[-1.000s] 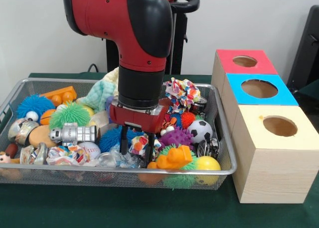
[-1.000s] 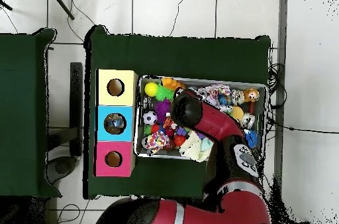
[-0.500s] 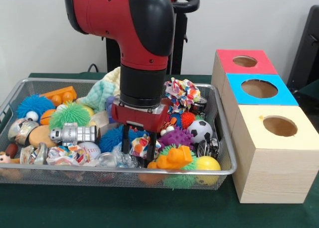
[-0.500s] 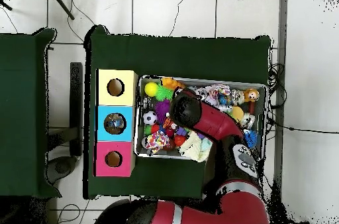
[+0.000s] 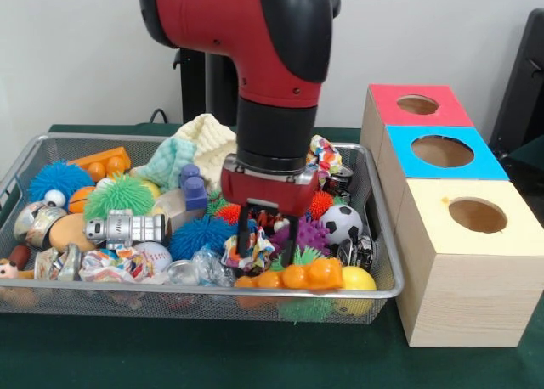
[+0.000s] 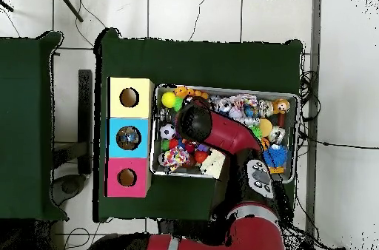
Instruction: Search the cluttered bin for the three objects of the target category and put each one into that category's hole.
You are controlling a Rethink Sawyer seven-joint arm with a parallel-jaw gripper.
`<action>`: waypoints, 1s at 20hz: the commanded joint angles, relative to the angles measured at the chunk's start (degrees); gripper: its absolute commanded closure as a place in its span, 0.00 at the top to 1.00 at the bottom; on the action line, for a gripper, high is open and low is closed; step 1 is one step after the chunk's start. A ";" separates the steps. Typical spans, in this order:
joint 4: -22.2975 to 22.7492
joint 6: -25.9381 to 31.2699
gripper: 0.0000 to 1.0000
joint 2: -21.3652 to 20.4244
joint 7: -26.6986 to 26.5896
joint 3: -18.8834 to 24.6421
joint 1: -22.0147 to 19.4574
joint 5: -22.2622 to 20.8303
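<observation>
We see the gripper (image 5: 268, 240) low in the bin (image 5: 384, 236), jaws wide open and empty beside a multicoloured crumpled ball (image 5: 247, 251). Which category is the target, we cannot tell. Once we have a grip, we'd lift straight up, slowly, so the orange toy (image 5: 293, 275) just in front of the jaws doesn't snag, then carry toward the boxes (image 5: 463, 270).

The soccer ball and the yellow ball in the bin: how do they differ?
The soccer ball is patterned black and white; the yellow ball is plain. The soccer ball lies further back from the bin's front rim; the yellow ball sits against that rim beside the orange toy. Both are round and lie right of the gripper.
</observation>
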 commanded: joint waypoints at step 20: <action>-0.63 9.53 1.00 -4.87 7.78 3.64 -5.71 0.50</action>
